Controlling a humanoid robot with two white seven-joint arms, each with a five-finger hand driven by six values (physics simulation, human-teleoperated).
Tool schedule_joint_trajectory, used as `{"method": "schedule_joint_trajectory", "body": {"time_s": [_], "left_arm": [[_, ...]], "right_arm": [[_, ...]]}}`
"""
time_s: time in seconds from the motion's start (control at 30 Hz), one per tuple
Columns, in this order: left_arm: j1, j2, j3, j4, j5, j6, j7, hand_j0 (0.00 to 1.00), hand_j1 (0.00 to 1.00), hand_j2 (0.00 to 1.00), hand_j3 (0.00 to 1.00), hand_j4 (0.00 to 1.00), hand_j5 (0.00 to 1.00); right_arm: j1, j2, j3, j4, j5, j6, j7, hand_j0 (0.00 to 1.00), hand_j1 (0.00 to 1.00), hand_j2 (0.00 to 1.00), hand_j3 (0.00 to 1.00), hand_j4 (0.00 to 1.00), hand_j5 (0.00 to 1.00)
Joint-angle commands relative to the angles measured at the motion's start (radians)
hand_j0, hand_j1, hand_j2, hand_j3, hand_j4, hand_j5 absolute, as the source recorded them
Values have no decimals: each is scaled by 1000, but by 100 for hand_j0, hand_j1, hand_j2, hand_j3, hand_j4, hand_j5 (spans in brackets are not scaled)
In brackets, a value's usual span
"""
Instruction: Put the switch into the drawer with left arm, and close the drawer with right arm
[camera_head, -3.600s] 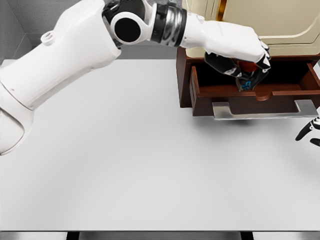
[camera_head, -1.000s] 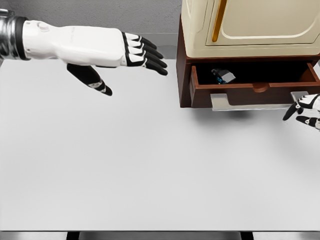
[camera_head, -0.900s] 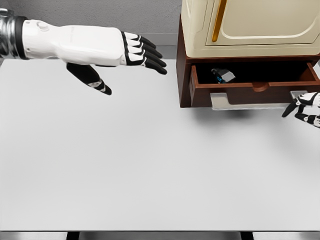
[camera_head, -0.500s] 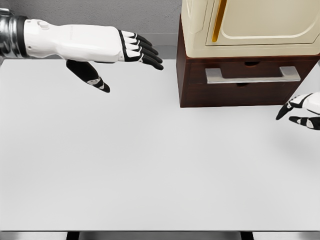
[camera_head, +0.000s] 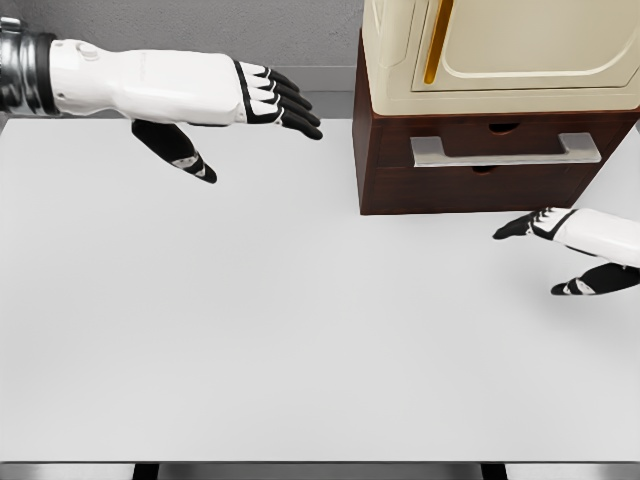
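My right hand (camera_head: 580, 240) now pulled back from the shut drawer (camera_head: 497, 163), switch hidden inside, both hands' fingers released, left hand (camera_head: 215, 100) over the bench (camera_head: 260, 330).

The desk (camera_head: 250, 330) is plain pale grey. The drawer (camera_head: 500, 150) and its case are dark reddish brown, with a silver-grey handle (camera_head: 505, 152). The cabinet (camera_head: 500, 50) above is cream with a gold strip (camera_head: 432, 42). Both hands, left (camera_head: 215, 100) and right (camera_head: 580, 245), are white with black fingers (camera_head: 295, 105).
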Motion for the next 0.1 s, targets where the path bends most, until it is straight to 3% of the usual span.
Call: {"method": "schedule_joint_trajectory", "body": {"time_s": [0.0,0.07], "left_arm": [[0,2,0,1,6,3,0,100,100,100,100,100,100],[0,2,0,1,3,3,0,100,100,100,100,100,100]], "right_arm": [[0,-2,3,-3,-7,3,0,100,100,100,100,100,100],[0,-2,3,-3,-9,3,0,100,100,100,100,100,100]]}}
